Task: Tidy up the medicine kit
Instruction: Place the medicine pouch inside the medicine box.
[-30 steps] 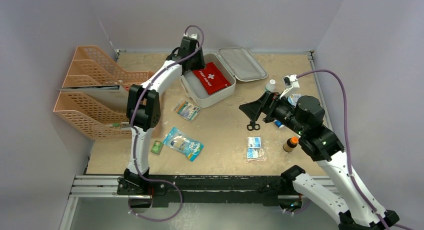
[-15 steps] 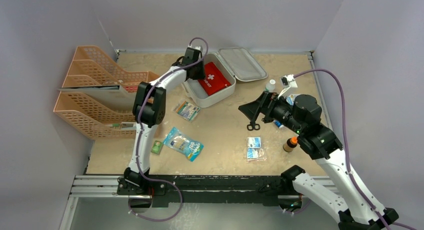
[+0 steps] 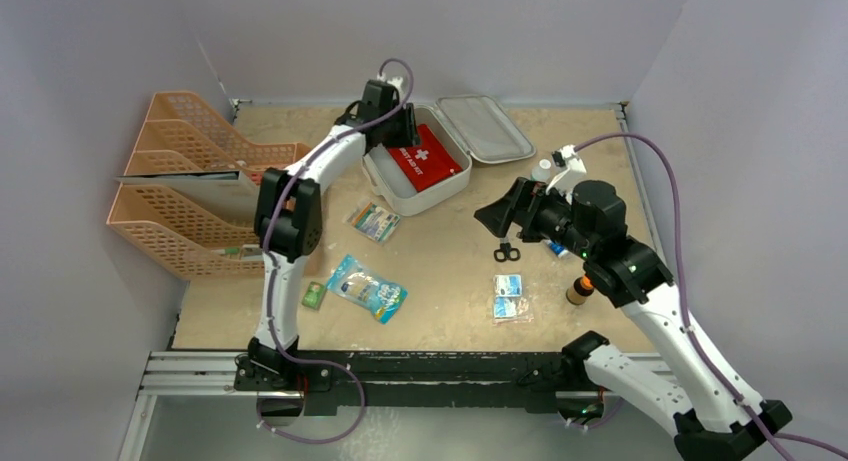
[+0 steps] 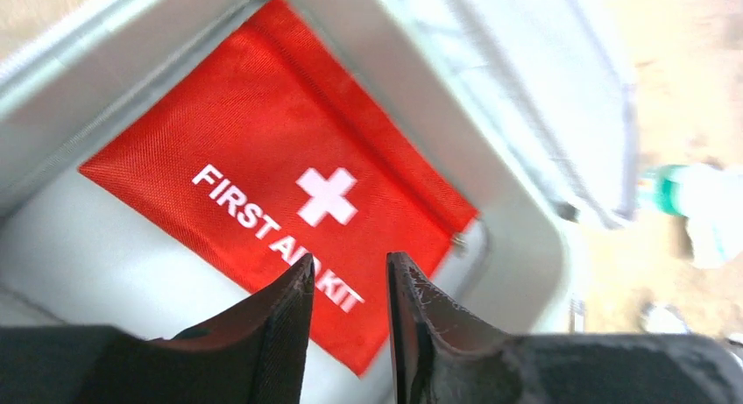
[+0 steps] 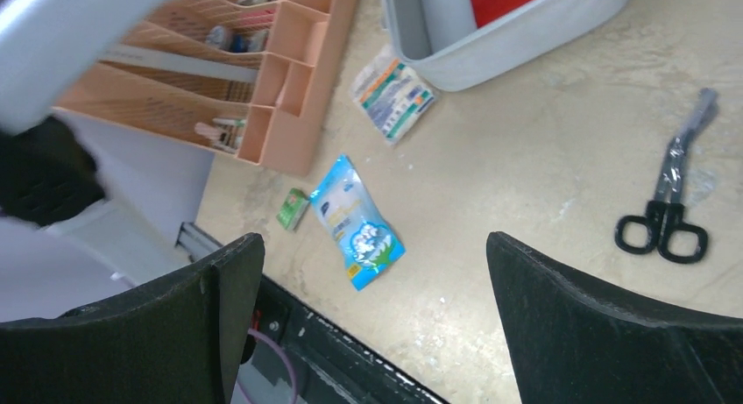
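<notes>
Hovering over the medicine kit (image 3: 395, 186), left tool (image 4: 349, 259) slightly parted, empty; right tool (image 5: 372, 239), wide open, empty, has edged leftward.

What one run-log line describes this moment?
left gripper: open slightly, empty, above red pouch | red pouch: inside open medicine kit | right gripper: wide open, empty, over table near scissors

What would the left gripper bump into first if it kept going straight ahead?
Probably the red first-aid pouch inside the open medicine kit, right ahead of the left gripper; how far is hard to judge.
</notes>
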